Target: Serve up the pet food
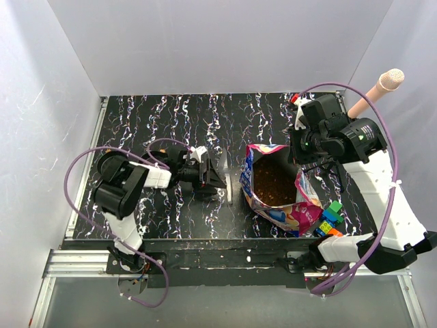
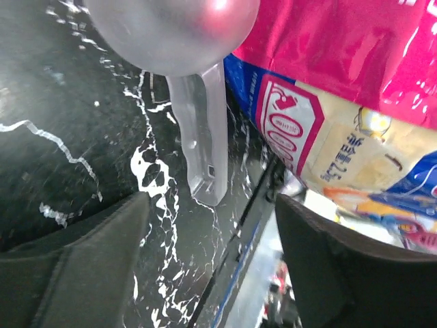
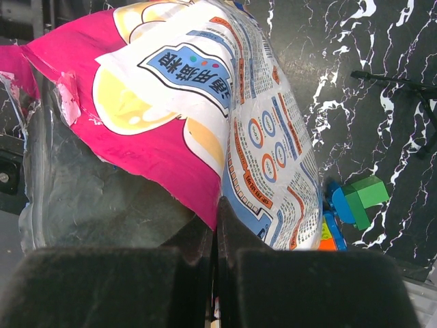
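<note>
Right pincer (image 3: 216,236) grips the floppy, glossy bag (image 3: 171,137) by its rim, and left pincer (image 2: 212,236) stands open at the handle of the stiff clear scoop (image 2: 199,137), the advisable hold for lifting loose, light kibble (image 1: 273,179) inside the bag.

bright even light; glare on bag (image 2: 341,82); left wrist view blurred.
</note>
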